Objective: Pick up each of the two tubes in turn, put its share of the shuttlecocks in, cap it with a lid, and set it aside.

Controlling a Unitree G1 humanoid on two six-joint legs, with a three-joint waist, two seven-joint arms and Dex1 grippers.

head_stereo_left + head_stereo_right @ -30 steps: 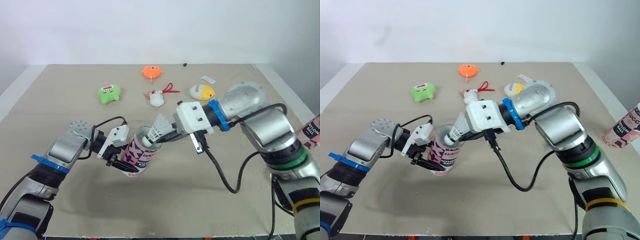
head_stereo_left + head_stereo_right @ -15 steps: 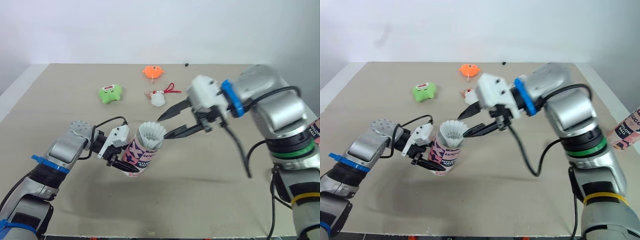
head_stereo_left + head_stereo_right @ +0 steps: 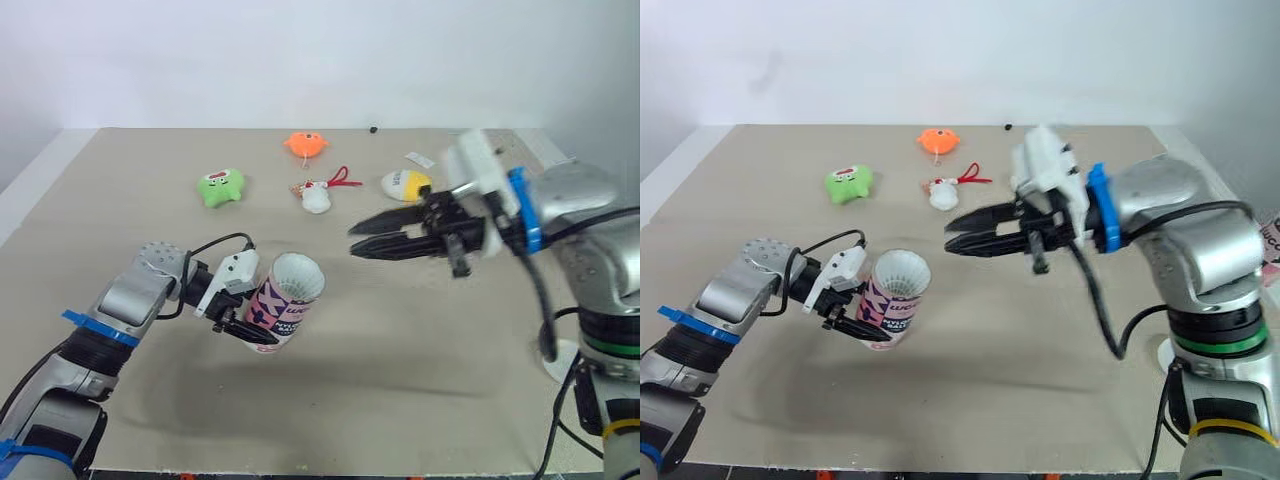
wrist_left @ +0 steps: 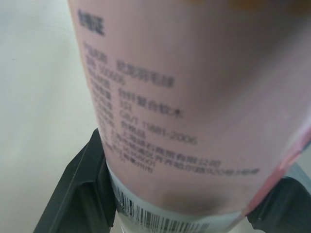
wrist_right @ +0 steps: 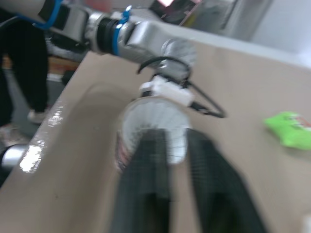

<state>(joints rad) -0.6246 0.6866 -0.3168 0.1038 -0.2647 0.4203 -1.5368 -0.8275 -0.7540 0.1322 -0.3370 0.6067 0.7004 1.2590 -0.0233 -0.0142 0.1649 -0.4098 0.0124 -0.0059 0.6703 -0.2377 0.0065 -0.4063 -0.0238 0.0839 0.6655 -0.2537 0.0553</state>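
A pink printed tube (image 3: 278,312) is held tilted above the table, its mouth facing up and right, with my left gripper (image 3: 243,318) shut around its lower part. White shuttlecock feathers (image 3: 298,276) sit inside the mouth. In the left wrist view the tube's label (image 4: 184,107) is close up between the black fingers (image 4: 80,194). My right gripper (image 3: 354,240) hovers nearly shut and empty to the right of the tube mouth, apart from it. In the right wrist view its fingers (image 5: 146,184) point toward the feather-filled tube mouth (image 5: 155,121).
Small toys lie at the far side: green (image 3: 218,187), orange (image 3: 305,144), white-and-red (image 3: 315,195), yellow-and-white (image 3: 402,184). A white round disc (image 3: 558,362) lies on the table beneath my right arm. A pink object (image 3: 1272,238) stands at the right edge.
My right gripper let go of the shuttlecock, which sank into the tube, then opened and drew back to the right. The left gripper and tube stayed put.
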